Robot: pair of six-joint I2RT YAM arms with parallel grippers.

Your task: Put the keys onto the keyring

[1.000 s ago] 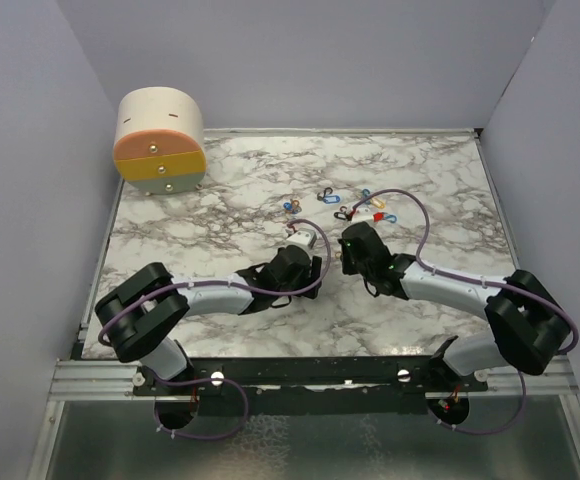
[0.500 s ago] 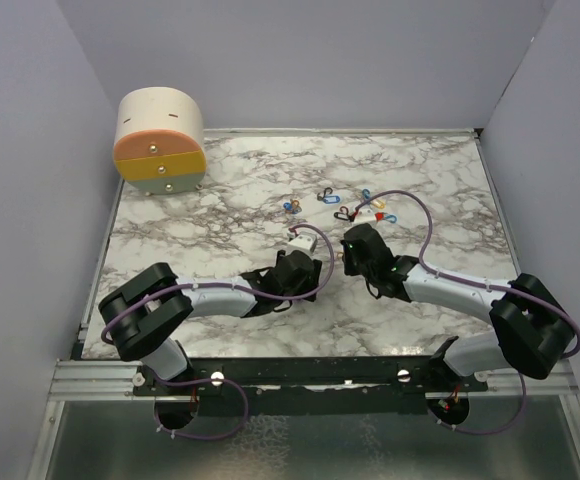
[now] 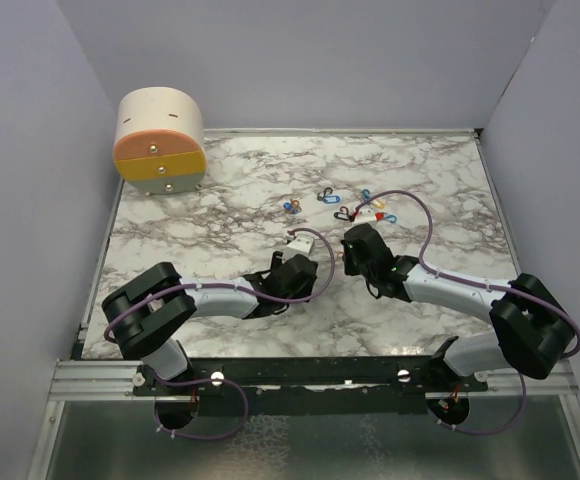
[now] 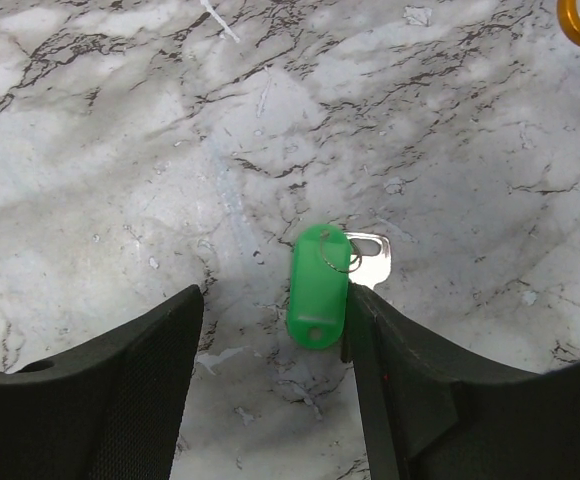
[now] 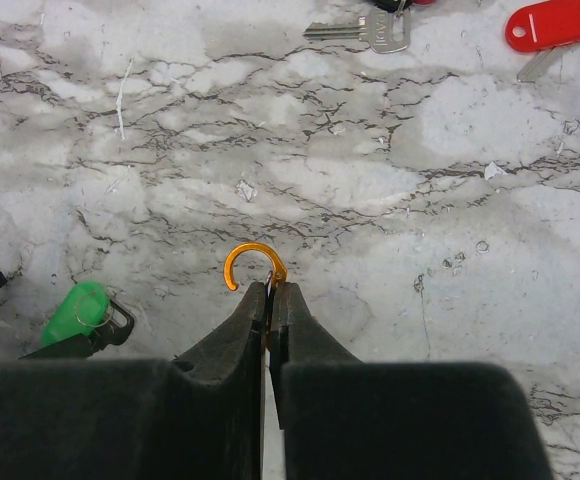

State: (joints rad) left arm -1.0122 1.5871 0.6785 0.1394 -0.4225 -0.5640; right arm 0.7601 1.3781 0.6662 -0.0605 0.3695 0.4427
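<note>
A green-tagged key (image 4: 318, 285) lies flat on the marble, its metal blade (image 4: 372, 266) beside it. My left gripper (image 4: 275, 330) stands open around the tag's near end, and the tag rests against the right finger (image 4: 410, 380). My right gripper (image 5: 270, 290) is shut on the orange keyring (image 5: 253, 262), whose open hook sticks out past the fingertips. The same keyring (image 4: 575, 20) shows at the top right of the left wrist view. In the top view both grippers, left (image 3: 310, 262) and right (image 3: 348, 245), face each other at mid-table. More keys (image 3: 327, 197) lie scattered just beyond them.
A round box with orange and yellow drawers (image 3: 160, 140) stands at the back left. A bare metal key (image 5: 365, 32) and a red tag (image 5: 555, 22) lie ahead of the right gripper. Grey walls close in the marble table (image 3: 220, 190) on three sides.
My left gripper has come down a little toward the marble. The right gripper has barely shifted and still holds the keyring.
</note>
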